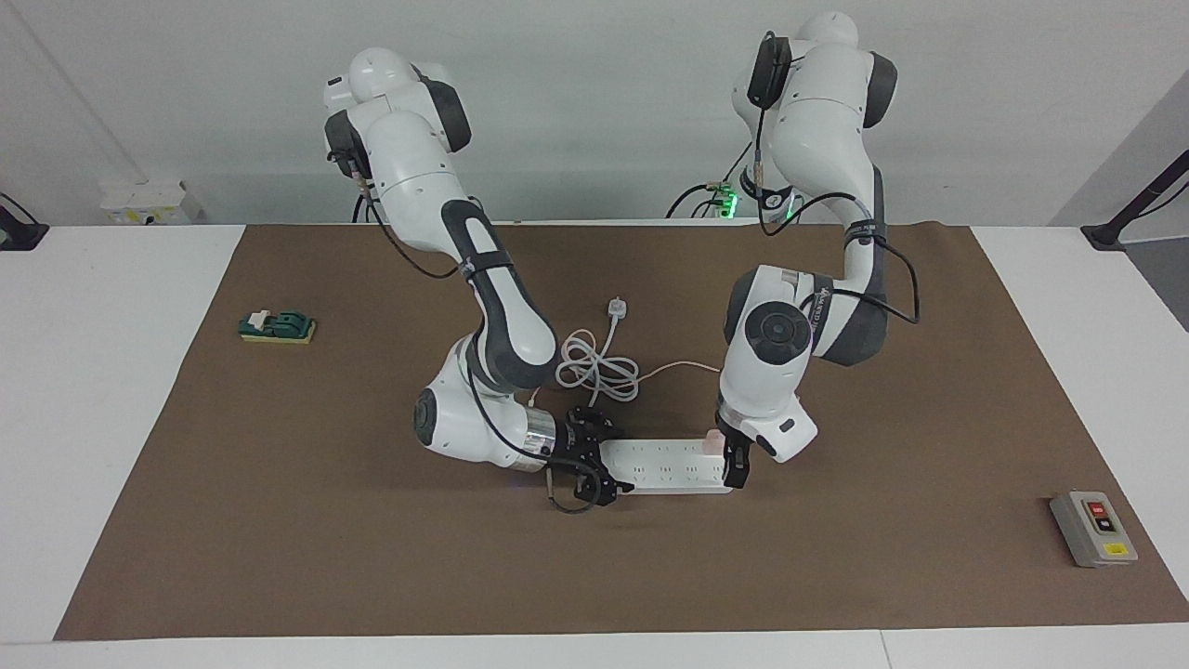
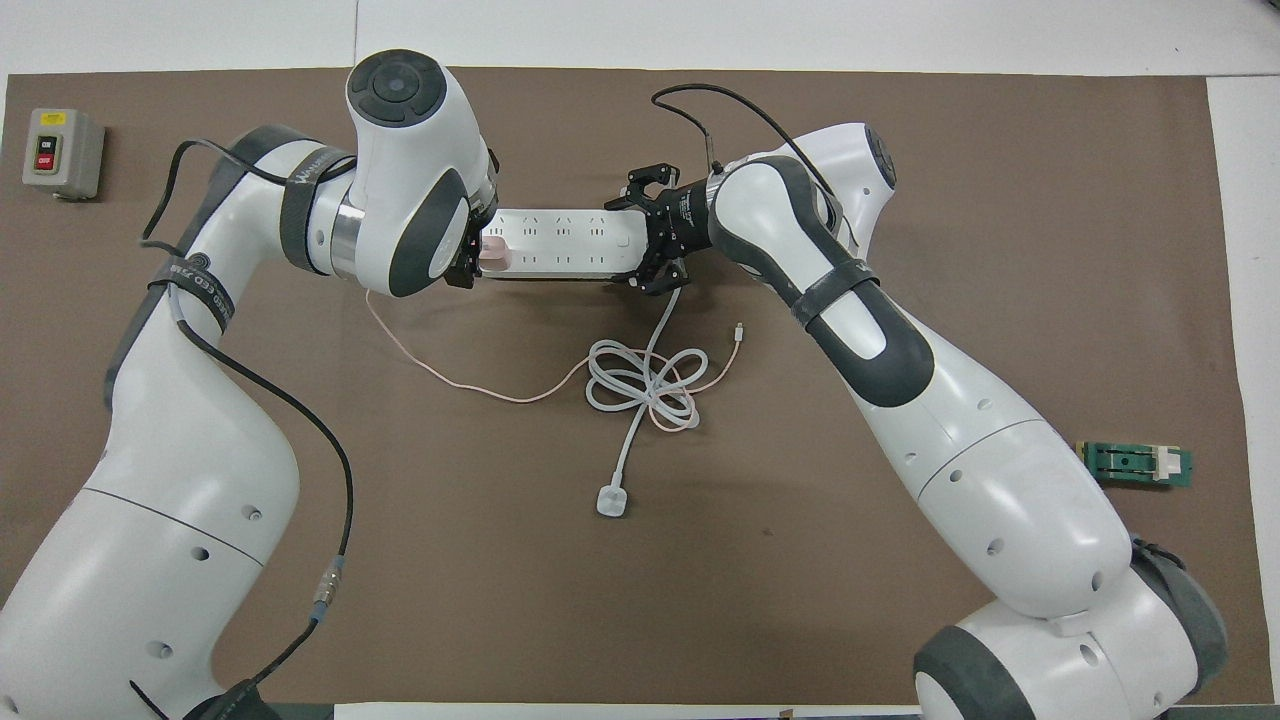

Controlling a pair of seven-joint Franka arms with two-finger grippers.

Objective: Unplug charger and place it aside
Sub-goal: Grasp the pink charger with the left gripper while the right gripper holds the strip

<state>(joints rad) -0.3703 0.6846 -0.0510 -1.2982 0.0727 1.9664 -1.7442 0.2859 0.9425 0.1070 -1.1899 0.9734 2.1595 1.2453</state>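
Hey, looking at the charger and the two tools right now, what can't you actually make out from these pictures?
- Charger prongs: both views, hidden in the power strip, so how deeply it sits is unclear.
- Left tool grip: in the overhead view the wrist covers it; in the facing view contact with the charger is too small to tell.

Table [image 1: 111, 446], brown mat [image 1: 372, 557] (power strip [image 1: 664, 465] atop)
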